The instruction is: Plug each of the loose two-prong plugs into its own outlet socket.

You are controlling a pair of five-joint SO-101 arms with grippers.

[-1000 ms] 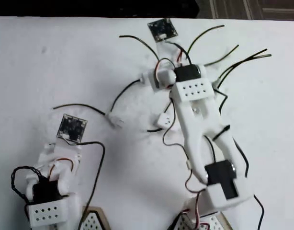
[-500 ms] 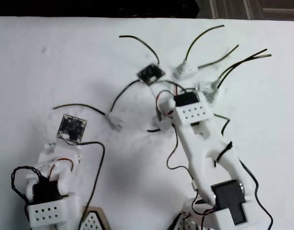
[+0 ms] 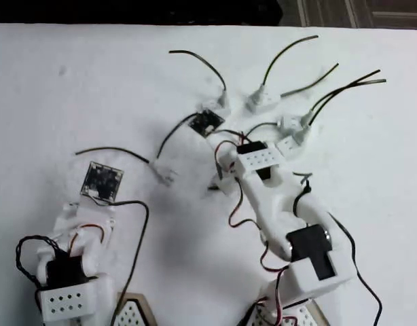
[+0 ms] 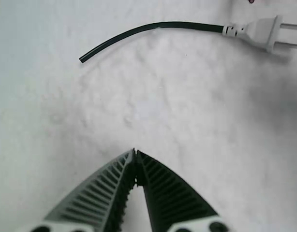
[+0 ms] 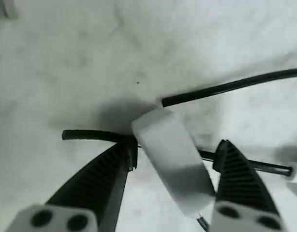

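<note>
- R pincer (image 5: 177,146) open wide, astride white socket block (image 5: 173,166), which lies tilted on the surface (image 5: 66,58). One finger (image 5: 114,169) touches block's edge, the other sits just off it.
- L pincer (image 4: 135,157) closed tip to tip, holds nothing.
- Two-prong plug (image 4: 263,33) w/ black cord (image 4: 160,24) lies flat, well apart from L pincer.

The white table (image 3: 59,81) bears short black-corded pieces. A white socket block (image 5: 180,179) lies between the spread fingers of the right pincer (image 5: 177,144). A two-prong plug (image 4: 262,33) lies well ahead of the left pincer (image 4: 135,155). More white connectors (image 3: 260,102) lie beyond the right pincer.
</note>
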